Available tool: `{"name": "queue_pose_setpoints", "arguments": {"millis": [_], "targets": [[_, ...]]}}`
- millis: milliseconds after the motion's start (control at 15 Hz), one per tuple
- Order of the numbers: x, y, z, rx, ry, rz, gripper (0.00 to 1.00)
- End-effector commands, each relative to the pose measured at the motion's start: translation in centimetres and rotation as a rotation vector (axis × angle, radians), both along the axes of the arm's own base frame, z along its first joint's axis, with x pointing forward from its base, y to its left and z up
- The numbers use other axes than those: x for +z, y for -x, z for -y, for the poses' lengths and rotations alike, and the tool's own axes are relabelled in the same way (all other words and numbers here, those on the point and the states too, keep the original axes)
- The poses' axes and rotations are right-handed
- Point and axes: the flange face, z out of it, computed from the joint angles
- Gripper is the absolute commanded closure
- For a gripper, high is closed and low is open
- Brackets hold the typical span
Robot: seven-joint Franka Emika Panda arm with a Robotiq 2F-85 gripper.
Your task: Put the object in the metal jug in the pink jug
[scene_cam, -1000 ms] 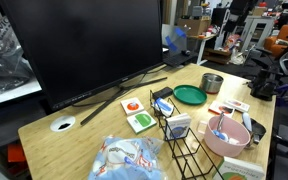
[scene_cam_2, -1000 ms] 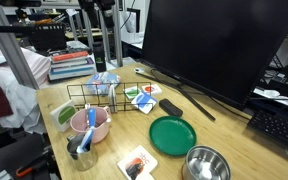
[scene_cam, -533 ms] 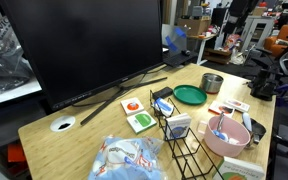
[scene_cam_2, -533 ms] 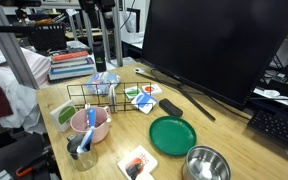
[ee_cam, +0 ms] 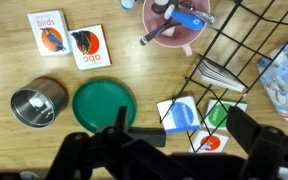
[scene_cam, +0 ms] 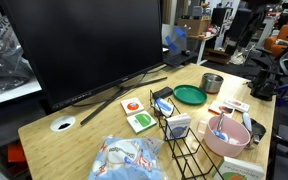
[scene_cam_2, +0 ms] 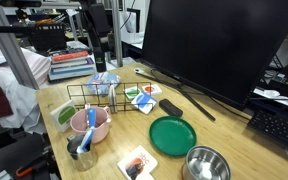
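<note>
The pink jug (scene_cam_2: pixel 90 126) is a wide pale pink bowl near the table's front; it also shows in an exterior view (scene_cam: pixel 227 134) and at the top of the wrist view (ee_cam: pixel 181 22). A blue and white utensil (ee_cam: pixel 190 14) lies in it. The dull metal jug (scene_cam_2: pixel 81 157) stands right beside it, with a small blue object (scene_cam_2: pixel 84 144) sticking out of it. My gripper (ee_cam: pixel 184 150) is open and empty, high above the cards and the wire rack, well away from both jugs. In an exterior view it hangs at the back (scene_cam_2: pixel 102 58).
A shiny steel cup (ee_cam: pixel 39 102) and a flat green plate (ee_cam: pixel 104 106) lie beside each other. A black wire rack (ee_cam: pixel 234 55), picture cards (ee_cam: pixel 179 114), a plastic bag (scene_cam: pixel 129 158) and a big monitor (scene_cam: pixel 84 45) crowd the table.
The arm has shifted slightly in both exterior views. Nothing on the table has moved.
</note>
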Motion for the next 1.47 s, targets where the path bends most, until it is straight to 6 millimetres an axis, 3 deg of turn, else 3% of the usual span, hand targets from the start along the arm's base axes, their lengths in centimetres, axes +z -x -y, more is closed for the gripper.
{"name": "queue_pose_setpoints", "arguments": {"millis": [0, 667, 800, 1200, 1400], "targets": [[-3.0, 1.5, 0.8, -0.048, -0.005, -0.032, 0.0], [-14.0, 4.5, 5.8, -0.176, 0.047, -0.244, 0.0], [-15.1, 4.5, 6.0, -0.196, 0.038, -0.243, 0.0], [-15.2, 4.6, 5.7, -0.187, 0.034, -0.259, 0.0], [-16.9, 4.5, 5.8, -0.218, -0.001, -0.287, 0.0]]}}
